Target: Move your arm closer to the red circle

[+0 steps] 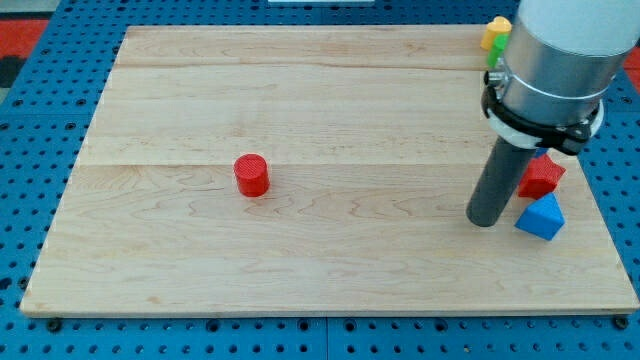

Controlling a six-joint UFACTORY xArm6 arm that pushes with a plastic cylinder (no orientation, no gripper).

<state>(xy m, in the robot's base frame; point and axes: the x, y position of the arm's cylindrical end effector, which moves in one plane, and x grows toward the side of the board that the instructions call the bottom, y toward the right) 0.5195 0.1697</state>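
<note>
Red circle [252,174], a short cylinder, stands alone on the wooden board [300,90], well apart from my tip [484,222] toward the view's left and slightly toward the top. Nothing lies between them, so a straight slide leftward looks open. My arm ends in a plain rod with no claw to open or close; it grips nothing. Just right of my tip sit a red block [543,175], shape unclear, and a blue triangular block [541,217], close but apparently not touching. Farther toward the top, yellow [495,32] and green [494,56] blocks peek from behind the arm.
</note>
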